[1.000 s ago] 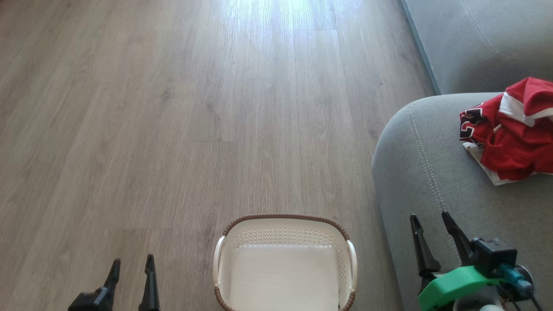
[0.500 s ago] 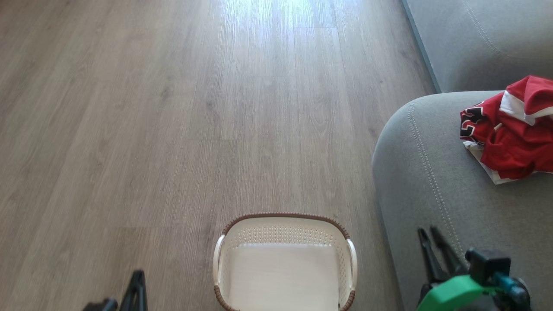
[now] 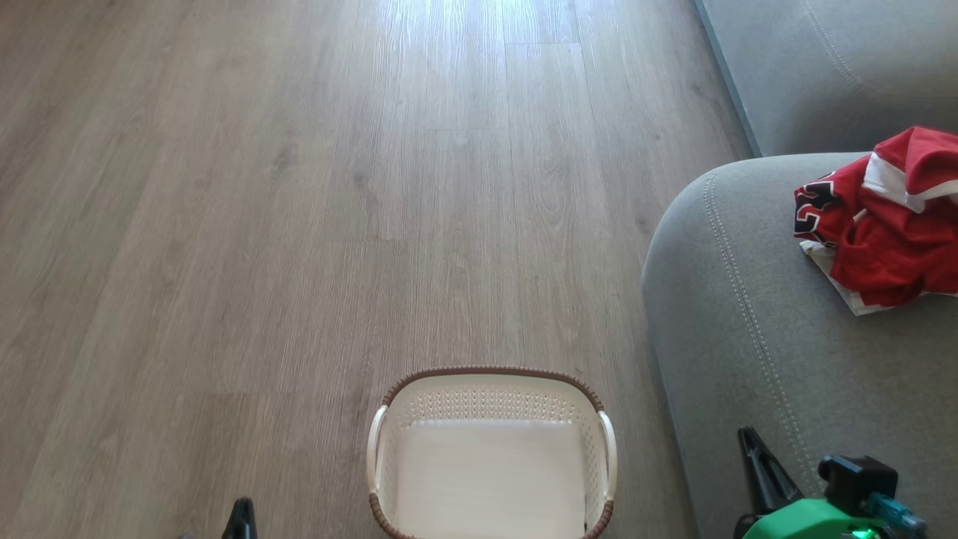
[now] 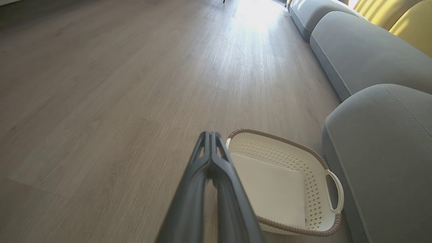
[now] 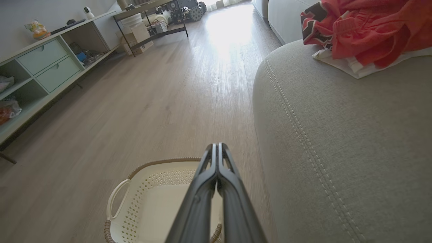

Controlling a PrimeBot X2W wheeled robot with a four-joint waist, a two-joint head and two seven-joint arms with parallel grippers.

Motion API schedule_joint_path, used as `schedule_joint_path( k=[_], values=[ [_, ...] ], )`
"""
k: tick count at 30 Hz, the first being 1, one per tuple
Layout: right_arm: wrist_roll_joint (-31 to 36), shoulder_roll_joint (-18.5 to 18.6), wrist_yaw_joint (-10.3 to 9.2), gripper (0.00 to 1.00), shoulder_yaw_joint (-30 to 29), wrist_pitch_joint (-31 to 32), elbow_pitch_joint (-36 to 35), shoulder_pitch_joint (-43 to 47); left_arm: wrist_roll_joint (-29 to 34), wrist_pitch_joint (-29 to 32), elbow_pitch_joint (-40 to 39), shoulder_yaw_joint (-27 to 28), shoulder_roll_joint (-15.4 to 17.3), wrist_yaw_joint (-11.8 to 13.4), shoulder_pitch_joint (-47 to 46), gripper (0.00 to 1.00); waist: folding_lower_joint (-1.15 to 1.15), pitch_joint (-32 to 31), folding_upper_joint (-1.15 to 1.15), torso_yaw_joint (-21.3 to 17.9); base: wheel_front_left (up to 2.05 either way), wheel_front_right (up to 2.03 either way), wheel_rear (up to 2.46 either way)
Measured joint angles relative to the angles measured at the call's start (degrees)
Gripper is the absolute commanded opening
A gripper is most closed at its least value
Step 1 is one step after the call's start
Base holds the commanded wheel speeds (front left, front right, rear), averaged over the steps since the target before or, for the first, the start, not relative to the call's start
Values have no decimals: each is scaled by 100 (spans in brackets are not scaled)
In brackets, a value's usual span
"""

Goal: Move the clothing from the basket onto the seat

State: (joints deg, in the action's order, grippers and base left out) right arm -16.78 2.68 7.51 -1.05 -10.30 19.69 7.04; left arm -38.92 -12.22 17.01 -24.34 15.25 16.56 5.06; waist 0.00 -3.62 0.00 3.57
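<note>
Head: clothing (image 3: 883,224) heaped on seat (image 3: 748,352); basket (image 3: 490,372) on floor (image 3: 299,224) beside it. Left wrist: my left gripper (image 4: 210,135) closed, gripping nothing, beside basket. Right wrist: my right gripper (image 5: 216,146) closed too, empty, basket just ahead.

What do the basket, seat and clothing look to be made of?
Basket: likely moulded plastic, matte cream, going by perforated walls and braided-look brown edge.
Seat: grey woven upholstery, double-stitched seam.
Clothing: soft red fabric with white trim, crumpled; fibre unclear.
</note>
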Motion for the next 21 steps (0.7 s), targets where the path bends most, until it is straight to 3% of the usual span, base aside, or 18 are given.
schedule_joint_path(
  k=[21],
  values=[
    [-1330, -1, 0, 0, -99, 283, -36, -206, -947, 314, -114, 514, -204, -350, -99, 0, 0, 61, 0, -64, 0, 0, 0]
  ],
)
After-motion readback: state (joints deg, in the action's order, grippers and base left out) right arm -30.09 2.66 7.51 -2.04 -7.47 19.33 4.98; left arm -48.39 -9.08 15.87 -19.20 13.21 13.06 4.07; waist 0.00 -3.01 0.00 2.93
